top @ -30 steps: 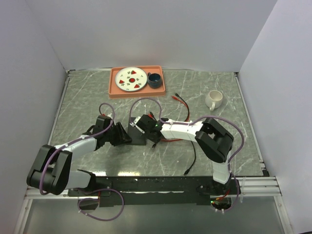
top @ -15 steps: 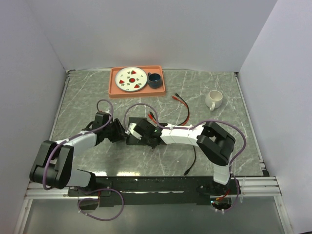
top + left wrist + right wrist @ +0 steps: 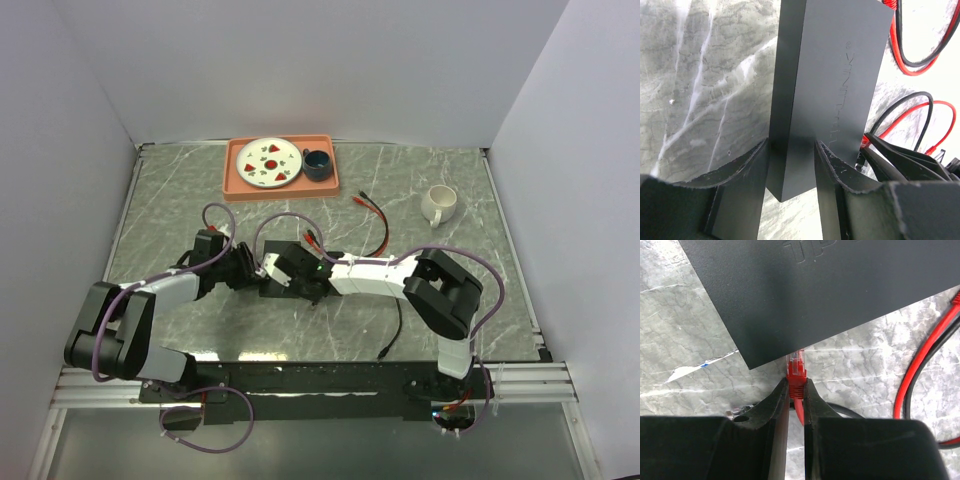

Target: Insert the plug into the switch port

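The flat matte-black rectangular switch [image 3: 835, 85] fills the middle of the left wrist view, its narrow near end between the part-open fingers of the left gripper [image 3: 791, 150]. From overhead it is almost hidden where the two arms meet at centre frame. Both wrist views show the small red plug [image 3: 796, 371], pinched tight in the right gripper [image 3: 796, 389]. Its clear tip touches the switch's lower edge near a corner; whether it sits inside a port I cannot tell. Red and black cables [image 3: 920, 365] lie on the grey marble table [image 3: 180, 200].
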`<act>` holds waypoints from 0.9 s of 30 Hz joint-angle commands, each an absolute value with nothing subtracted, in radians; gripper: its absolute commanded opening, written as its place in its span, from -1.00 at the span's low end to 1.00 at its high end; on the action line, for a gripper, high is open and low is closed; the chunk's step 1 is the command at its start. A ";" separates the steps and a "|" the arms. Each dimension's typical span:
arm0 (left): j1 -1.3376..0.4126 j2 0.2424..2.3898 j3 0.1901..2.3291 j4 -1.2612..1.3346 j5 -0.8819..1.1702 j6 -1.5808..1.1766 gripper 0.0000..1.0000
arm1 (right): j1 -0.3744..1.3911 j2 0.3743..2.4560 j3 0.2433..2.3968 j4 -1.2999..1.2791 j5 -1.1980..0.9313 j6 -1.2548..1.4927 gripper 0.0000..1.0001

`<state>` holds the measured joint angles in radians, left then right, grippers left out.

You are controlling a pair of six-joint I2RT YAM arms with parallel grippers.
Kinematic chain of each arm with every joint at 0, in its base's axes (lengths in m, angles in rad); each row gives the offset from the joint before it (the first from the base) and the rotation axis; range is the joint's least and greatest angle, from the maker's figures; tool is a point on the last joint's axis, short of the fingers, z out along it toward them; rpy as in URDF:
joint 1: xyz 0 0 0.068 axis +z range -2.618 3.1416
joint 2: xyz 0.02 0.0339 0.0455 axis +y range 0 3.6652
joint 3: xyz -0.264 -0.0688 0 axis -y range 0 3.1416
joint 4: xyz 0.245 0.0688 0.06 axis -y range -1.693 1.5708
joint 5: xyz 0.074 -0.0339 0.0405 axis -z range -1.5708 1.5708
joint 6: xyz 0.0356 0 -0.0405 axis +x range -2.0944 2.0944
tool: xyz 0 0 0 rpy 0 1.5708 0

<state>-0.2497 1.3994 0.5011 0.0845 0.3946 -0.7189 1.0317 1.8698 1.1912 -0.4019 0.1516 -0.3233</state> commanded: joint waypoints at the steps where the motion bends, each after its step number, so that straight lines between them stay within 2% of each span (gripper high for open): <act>1: -0.244 1.402 0.499 0.135 0.419 -0.710 -0.08 | 1.045 1.844 1.177 -0.365 0.124 -0.319 -1.00; 16: -0.241 1.468 0.563 0.117 0.432 -0.667 -0.10 | 1.083 1.815 1.161 -0.336 0.063 -0.368 -1.00; 19: -0.242 1.476 0.557 0.130 0.443 -0.667 -0.13 | 1.086 1.805 1.166 -0.319 0.063 -0.371 -1.00; 23: -0.242 1.465 0.538 0.133 0.454 -0.672 -0.29 | 1.085 1.859 1.227 -0.354 0.116 -0.353 -1.00; 27: -0.244 1.439 0.511 0.133 0.456 -0.686 -0.33 | 1.077 1.878 1.270 -0.387 0.127 -0.295 -1.00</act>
